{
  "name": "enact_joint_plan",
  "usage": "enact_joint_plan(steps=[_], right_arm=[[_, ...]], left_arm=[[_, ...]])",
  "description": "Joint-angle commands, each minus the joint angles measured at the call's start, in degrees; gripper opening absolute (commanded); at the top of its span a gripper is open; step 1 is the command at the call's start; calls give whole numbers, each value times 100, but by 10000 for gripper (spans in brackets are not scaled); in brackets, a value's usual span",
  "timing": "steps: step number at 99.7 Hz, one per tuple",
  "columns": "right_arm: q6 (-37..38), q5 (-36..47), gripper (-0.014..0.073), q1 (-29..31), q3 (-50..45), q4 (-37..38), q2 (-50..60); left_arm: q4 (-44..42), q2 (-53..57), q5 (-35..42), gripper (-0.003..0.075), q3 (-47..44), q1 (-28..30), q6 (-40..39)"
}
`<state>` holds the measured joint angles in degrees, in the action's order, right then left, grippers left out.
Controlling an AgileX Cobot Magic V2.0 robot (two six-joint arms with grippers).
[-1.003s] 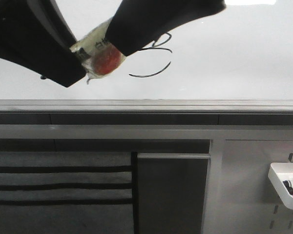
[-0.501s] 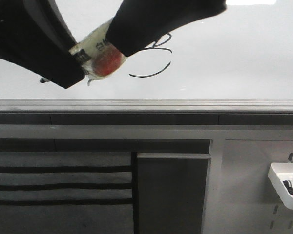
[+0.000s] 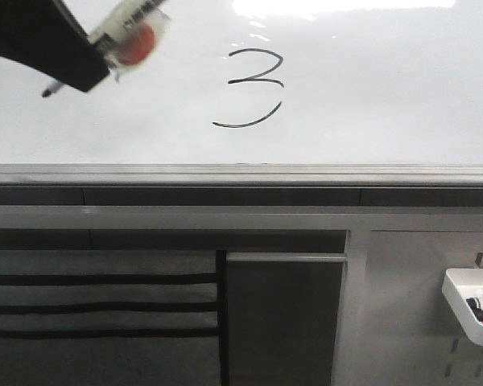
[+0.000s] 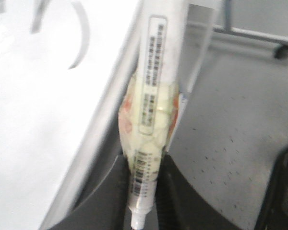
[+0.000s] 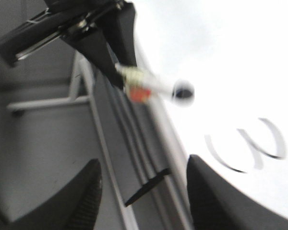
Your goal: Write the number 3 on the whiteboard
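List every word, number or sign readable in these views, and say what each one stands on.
"3": hand-drawn in black on the whiteboard, the number 3 with its lower curve detached.
Marker in the left gripper: printed label and barcode, too blurred to read.
Marker barrel in the front view: dark lettering, too small to read.
Nothing else bears text.

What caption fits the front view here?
Left claw holds the marker off the whiteboard, beside the drawn number 3.
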<state>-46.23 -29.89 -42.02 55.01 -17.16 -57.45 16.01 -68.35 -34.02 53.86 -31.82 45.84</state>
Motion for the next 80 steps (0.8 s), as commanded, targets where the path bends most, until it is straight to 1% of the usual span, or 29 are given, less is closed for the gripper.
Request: enact_joint_plan(steps=[1, 5, 15, 26, 38, 61, 80], right_arm=[[103, 179, 352, 344, 144, -35, 487], [103, 127, 352, 472, 144, -35, 620], [220, 99, 352, 704, 144, -46, 919], [275, 50, 352, 749, 144, -46, 1098], [275, -98, 352, 749, 144, -46, 1132], [275, -521, 352, 749, 144, -46, 1121], [275, -539, 352, 749, 144, -46, 1121]], left_arm=[[250, 71, 930, -18, 138, 626, -801], [544, 25, 1201, -18, 132, 868, -1017], [1388, -131, 1717, -18, 100, 1426, -1032], [1959, -412, 2190, -18, 100, 1674, -1032], [1983, -746, 2504, -18, 100, 1707, -1032], [1983, -1115, 2498, -18, 100, 1707, -1032], [1983, -1255, 2470, -18, 100, 1707, -1032]])
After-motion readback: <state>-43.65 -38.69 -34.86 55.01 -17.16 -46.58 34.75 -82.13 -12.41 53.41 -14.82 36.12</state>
